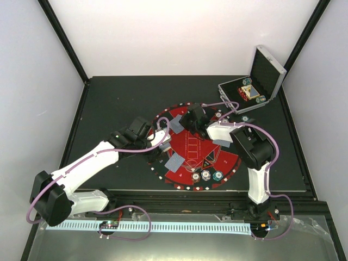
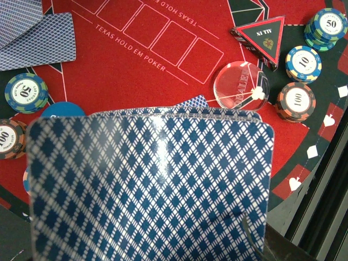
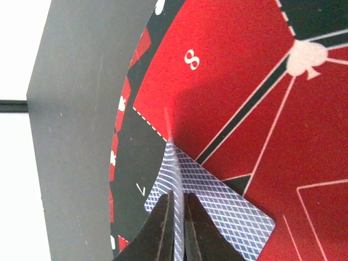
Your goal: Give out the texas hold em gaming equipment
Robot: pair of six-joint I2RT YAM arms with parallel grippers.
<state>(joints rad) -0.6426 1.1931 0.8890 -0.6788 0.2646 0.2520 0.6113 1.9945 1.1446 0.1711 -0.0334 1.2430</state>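
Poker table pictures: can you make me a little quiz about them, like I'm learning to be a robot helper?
1. True or false: the right gripper is shut on a playing card.
2. Which words are printed on the black triangle marker? A) ALL IN B) BIG BLIND C) FOLD
3. Fill in the blank: the chip stack right beside the clear dealer disc shows the number ___.

Key: 1 true; 2 A; 3 100.
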